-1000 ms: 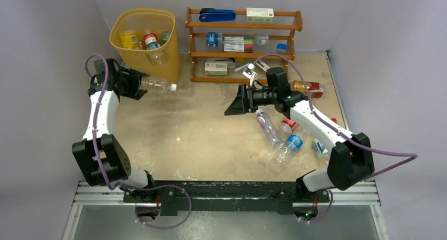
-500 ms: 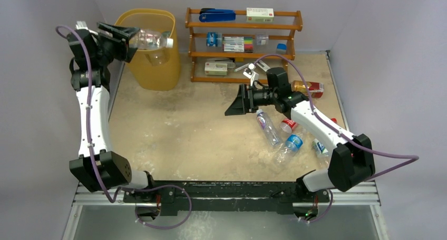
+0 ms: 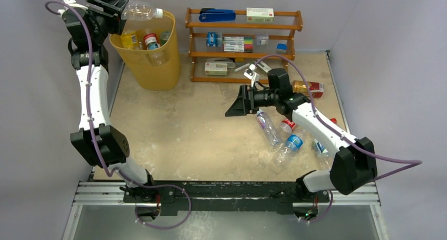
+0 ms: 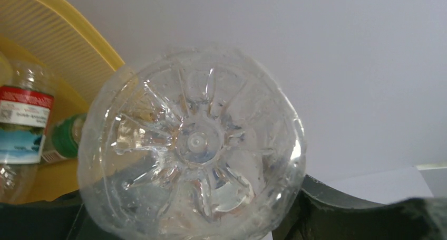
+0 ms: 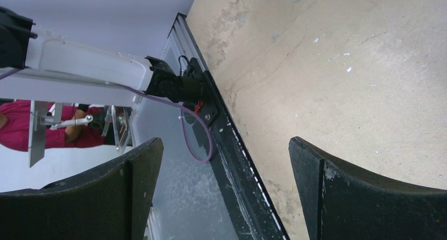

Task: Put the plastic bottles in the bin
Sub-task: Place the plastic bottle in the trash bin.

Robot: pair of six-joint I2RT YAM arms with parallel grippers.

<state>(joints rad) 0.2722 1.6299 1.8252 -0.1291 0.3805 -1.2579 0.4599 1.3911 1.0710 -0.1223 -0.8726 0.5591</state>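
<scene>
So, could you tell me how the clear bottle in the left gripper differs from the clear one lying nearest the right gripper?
The held bottle is raised, clamped in the left gripper over the bin; the table bottle lies loose on the table, untouched. The held bottle has a white cap and no visible label; the table bottle has a bluish cap. Both are clear plastic, lying sideways.

Overhead and close left-wrist views share the bin (image 3: 155,74).
</scene>
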